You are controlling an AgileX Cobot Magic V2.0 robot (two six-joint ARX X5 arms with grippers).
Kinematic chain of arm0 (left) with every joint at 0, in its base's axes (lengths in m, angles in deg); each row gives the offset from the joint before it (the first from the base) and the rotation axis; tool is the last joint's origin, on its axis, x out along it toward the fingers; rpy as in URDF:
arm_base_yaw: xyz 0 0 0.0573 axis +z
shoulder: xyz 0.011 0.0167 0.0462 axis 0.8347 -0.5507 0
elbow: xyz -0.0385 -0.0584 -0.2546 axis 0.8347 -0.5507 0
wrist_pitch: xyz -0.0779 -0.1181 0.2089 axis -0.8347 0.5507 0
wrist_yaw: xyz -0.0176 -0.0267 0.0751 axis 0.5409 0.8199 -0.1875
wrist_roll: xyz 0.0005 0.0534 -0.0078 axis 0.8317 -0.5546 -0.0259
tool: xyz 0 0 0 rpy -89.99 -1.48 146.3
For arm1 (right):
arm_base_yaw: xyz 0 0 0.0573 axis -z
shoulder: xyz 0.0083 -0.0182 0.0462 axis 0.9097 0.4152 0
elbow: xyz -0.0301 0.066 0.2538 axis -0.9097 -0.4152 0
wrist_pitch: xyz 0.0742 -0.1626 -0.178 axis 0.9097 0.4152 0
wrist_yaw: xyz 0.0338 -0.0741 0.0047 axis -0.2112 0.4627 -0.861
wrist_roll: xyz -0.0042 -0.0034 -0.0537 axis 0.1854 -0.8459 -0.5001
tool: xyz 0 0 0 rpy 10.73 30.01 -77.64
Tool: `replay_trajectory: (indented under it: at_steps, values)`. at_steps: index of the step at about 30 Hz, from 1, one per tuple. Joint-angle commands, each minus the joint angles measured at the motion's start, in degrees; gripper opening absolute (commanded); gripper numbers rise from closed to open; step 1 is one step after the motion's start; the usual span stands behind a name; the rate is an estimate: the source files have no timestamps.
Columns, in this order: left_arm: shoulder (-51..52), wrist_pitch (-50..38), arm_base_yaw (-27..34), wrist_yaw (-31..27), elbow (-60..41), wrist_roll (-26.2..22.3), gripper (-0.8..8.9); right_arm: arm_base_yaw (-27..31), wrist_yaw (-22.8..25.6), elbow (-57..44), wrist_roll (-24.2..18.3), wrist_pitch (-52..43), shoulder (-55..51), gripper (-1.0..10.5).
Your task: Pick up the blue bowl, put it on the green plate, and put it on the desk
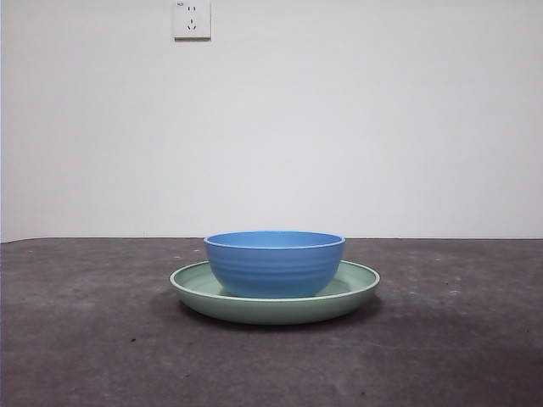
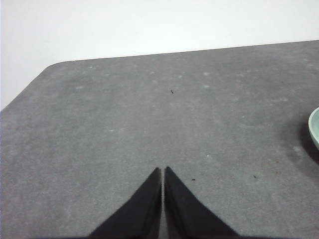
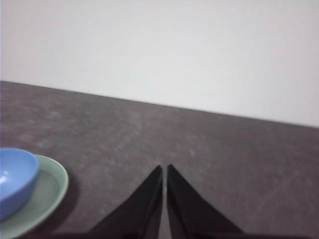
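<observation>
The blue bowl (image 1: 274, 263) stands upright inside the green plate (image 1: 356, 288) on the desk (image 1: 85, 339), in the middle of the front view. The right wrist view shows the bowl (image 3: 15, 179) and the plate (image 3: 47, 191) off to one side of my right gripper (image 3: 164, 169), which is shut, empty and apart from them. My left gripper (image 2: 163, 172) is shut and empty over bare desk; only a sliver of the plate's rim (image 2: 315, 127) shows at the edge of its view. Neither gripper shows in the front view.
A white wall stands behind the desk, with a socket (image 1: 192, 19) high up. The desk's far edge (image 2: 174, 51) and a rounded corner (image 2: 47, 67) show in the left wrist view.
</observation>
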Motion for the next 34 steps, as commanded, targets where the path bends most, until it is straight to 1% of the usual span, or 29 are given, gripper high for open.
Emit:
replay_trajectory:
  at_steps: [1,10,15,19,23,34]
  values:
    - [0.11,0.50,0.09,-0.22,-1.18,0.26,0.09,-0.04,0.31,-1.92,1.70,-0.61,-0.94,0.1]
    - [0.11,0.50,0.09,-0.22,-1.18,0.26,0.09,-0.04,0.26,-6.03,3.15,-0.39,-3.04,0.1]
    - [0.11,0.50,0.09,-0.22,-1.18,0.26,0.09,-0.04,0.28,-6.03,3.15,2.23,-3.04,0.1]
    - [0.11,0.50,0.09,-0.22,-1.18,0.26,0.09,-0.02,0.28,-6.03,3.17,6.78,-3.04,0.1]
    - [0.11,0.52,0.09,-0.22,-1.18,0.26,0.09,-0.04,-0.15,-6.03,3.96,6.67,-3.04,0.1]
    - [0.09,0.52,0.09,-0.22,-1.18,0.26,0.09,-0.02,-0.15,-5.99,3.91,6.29,-3.04,0.1]
